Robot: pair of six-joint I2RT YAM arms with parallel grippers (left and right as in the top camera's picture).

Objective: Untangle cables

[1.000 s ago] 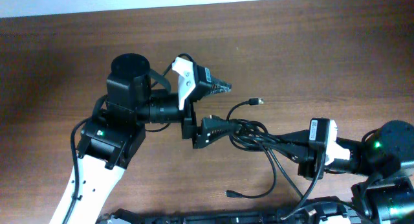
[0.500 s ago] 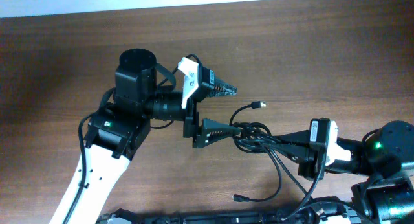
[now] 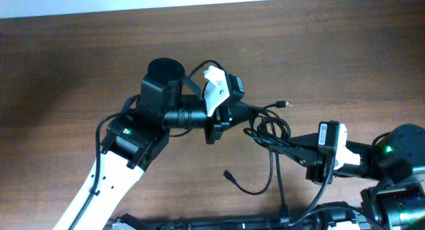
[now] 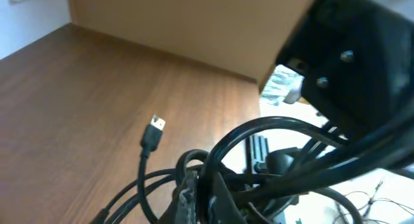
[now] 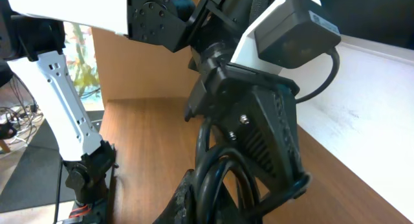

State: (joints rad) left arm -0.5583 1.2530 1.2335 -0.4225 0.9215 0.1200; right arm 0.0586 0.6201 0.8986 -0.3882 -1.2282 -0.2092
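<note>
Nearest the base, a loose plug end [image 3: 227,174] hangs slack above the table [image 3: 80,64], with nothing pulling it. The right gripper [image 3: 287,145] is clamped shut on the cables [image 3: 269,129] at the knot's near-right side, likely anchoring it, and the left gripper [image 3: 234,115] is closed on strands at the knot's left edge, so the two arms can pull apart. Farther out, a metal-tipped plug [image 3: 284,104] pokes free, probably the end to work loose.
</note>
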